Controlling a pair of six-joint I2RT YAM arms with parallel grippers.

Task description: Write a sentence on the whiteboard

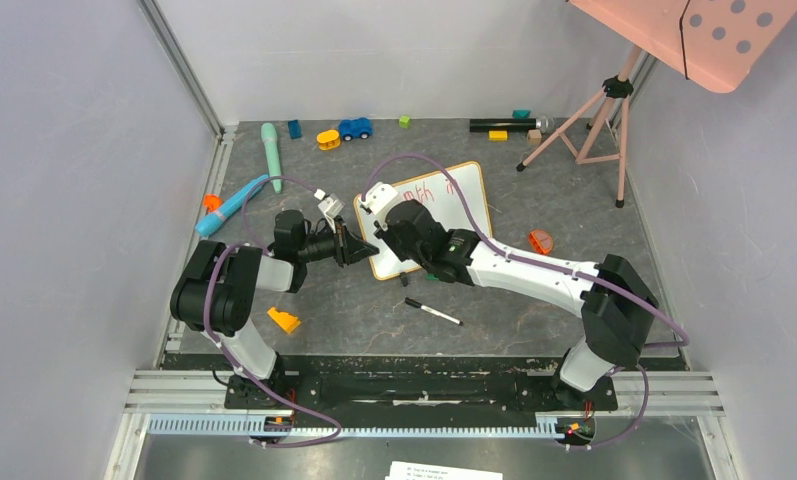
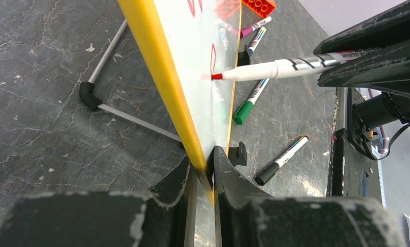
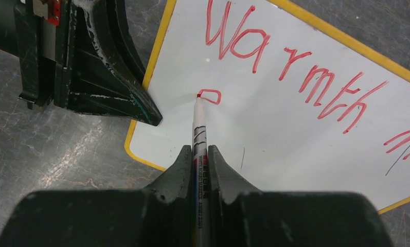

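Observation:
The whiteboard [image 1: 454, 195] stands tilted at mid-table, its frame showing yellow [image 2: 161, 72] in the wrist views. My left gripper [image 2: 205, 164] is shut on the board's near-left edge, one finger on each face [image 1: 359, 245]. My right gripper [image 3: 199, 154] is shut on a red marker [image 3: 198, 123]. The marker's tip touches the board at a small red loop [image 3: 209, 96] below the first line. Of the sentence, "Warmth" [image 3: 295, 67] and the first strokes of another word [image 3: 403, 139] show in red. From the left wrist, the marker [image 2: 264, 69] reaches in from the right gripper [image 2: 323, 64].
A black-capped marker [image 1: 433, 311] lies on the table in front of the board, with a green-capped marker [image 2: 249, 103] and an orange brick [image 2: 258, 5] past it. A tripod [image 1: 594, 110] carrying a pink dotted panel stands back right. Toys line the back; an orange wedge [image 1: 283, 320] sits near left.

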